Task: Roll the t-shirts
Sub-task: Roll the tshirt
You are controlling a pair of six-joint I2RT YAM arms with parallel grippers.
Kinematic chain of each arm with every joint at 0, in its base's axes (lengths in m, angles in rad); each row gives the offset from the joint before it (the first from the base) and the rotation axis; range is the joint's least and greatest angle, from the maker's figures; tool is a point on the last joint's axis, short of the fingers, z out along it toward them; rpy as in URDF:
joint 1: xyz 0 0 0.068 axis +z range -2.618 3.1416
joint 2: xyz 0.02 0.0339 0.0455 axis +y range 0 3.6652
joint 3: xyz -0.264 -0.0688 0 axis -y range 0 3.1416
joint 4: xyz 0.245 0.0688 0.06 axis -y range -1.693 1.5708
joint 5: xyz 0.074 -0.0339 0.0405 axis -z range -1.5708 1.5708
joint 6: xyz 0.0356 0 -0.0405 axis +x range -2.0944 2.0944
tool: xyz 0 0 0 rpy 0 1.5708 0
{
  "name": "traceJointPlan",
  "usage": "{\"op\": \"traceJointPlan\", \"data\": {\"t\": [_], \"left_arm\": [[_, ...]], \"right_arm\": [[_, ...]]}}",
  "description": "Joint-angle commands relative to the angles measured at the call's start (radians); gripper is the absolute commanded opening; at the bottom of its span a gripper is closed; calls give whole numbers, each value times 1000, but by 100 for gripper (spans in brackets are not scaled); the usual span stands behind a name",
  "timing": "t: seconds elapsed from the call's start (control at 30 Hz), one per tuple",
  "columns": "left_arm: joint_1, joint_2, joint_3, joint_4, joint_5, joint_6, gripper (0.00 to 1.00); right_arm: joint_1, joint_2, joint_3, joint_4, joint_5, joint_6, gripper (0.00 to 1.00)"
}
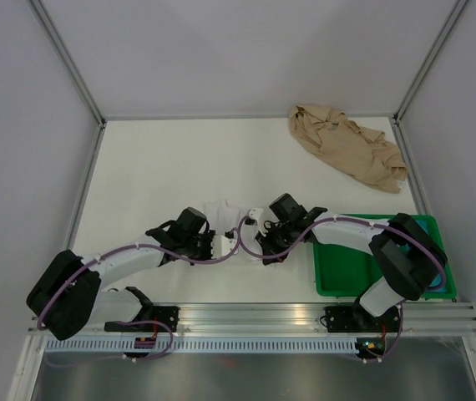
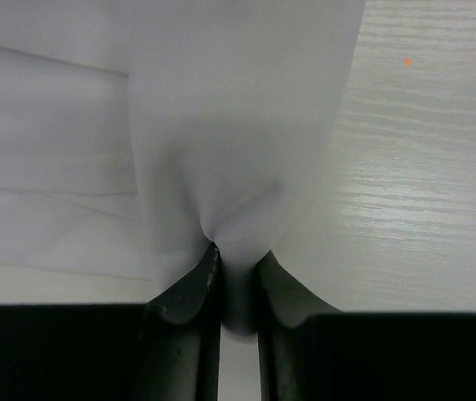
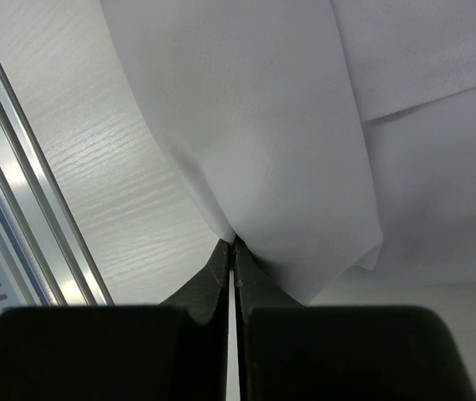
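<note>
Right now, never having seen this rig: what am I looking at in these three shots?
Two robot arms are bolted at the near edge of a table. The top view looks down from above and behind them: left arm, right arm. The other two views come from a camera on each wrist, looking along that arm's own jaws. On the table lie a white shirt between the arms, a crumpled tan shirt at the far right, and a green tray by the right arm's base. Both sets of jaws are shut, each pinching a fold of the white shirt.
</note>
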Motion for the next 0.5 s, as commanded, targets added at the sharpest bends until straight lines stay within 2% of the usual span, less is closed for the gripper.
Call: {"op": "traceJointPlan", "data": {"t": [0.0, 0.17, 0.33, 0.4, 0.47], "left_arm": [[-11, 13, -42, -93, -61, 24, 18], [7, -114, 10, -299, -42, 88, 5], [108, -145, 110, -642, 135, 209, 2], [149, -136, 150, -751, 223, 306, 2], [177, -114, 173, -787, 264, 369, 2]], "right_arm": [[-1, -3, 48, 13, -44, -7, 0], [1, -9, 68, -21, -119, 25, 0], [20, -44, 48, -52, -212, 33, 0], [50, -70, 34, -47, -211, 20, 11], [73, -98, 13, 14, -182, 30, 25]]}}
